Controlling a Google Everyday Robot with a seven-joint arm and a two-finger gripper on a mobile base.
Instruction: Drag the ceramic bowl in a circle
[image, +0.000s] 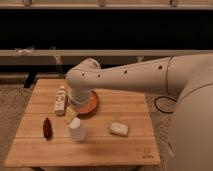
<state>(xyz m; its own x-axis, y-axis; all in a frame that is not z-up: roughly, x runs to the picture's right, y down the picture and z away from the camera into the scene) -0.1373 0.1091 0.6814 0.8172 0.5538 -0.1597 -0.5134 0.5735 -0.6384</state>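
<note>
The ceramic bowl (90, 104) is shallow, glossy and orange-red. It sits on the wooden table (125, 150), left of the middle. My white arm reaches in from the right and bends down over the bowl's left side, hiding that part. My gripper (75, 103) is over the bowl's left side, below the rounded wrist. Whether it touches the rim I cannot tell.
A small white carton (60, 100) stands just left of the bowl. A yellowish item (70, 115) lies in front of it, with a white upturned cup (76, 130) nearer still. A dark red object (47, 127) lies front left, and a pale bar (119, 129) front right.
</note>
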